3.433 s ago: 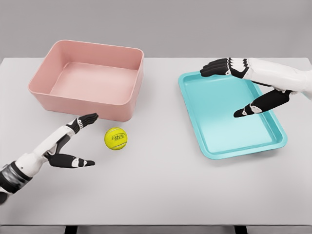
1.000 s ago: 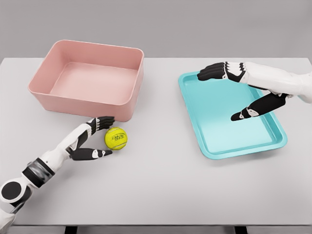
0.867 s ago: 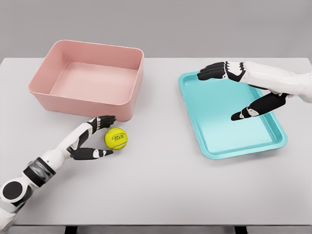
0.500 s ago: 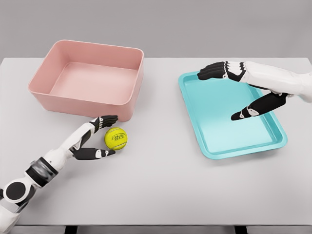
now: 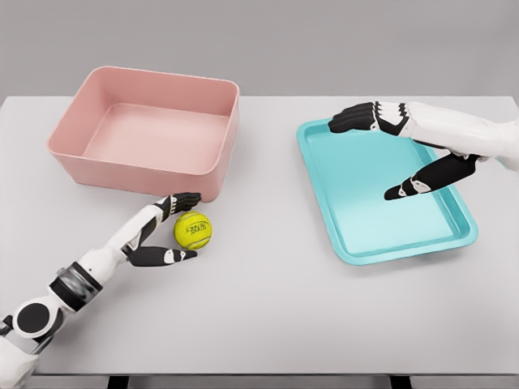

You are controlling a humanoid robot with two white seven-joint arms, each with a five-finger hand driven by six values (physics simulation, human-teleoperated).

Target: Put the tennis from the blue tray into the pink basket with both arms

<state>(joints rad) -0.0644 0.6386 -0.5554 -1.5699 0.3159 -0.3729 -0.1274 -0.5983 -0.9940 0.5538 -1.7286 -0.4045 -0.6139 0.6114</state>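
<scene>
The yellow tennis ball [image 5: 193, 230] lies on the white table, just in front of the pink basket [image 5: 77, 155] and well left of the blue tray [image 5: 366, 248]. My left hand [image 5: 182, 228] is open around the ball's left side, fingers above it and thumb below, close to it but not closed on it. Over the tray's upper half hovers my right hand [image 5: 373, 154], open and holding nothing, fingers pointing left.
The pink basket holds nothing and its front wall stands right behind the ball. Nothing lies in the tray. The white table [image 5: 268, 308] stretches out in front of both containers.
My left hand has slid further right, bracketing the ball more closely. The ball and my right hand have stayed put.
</scene>
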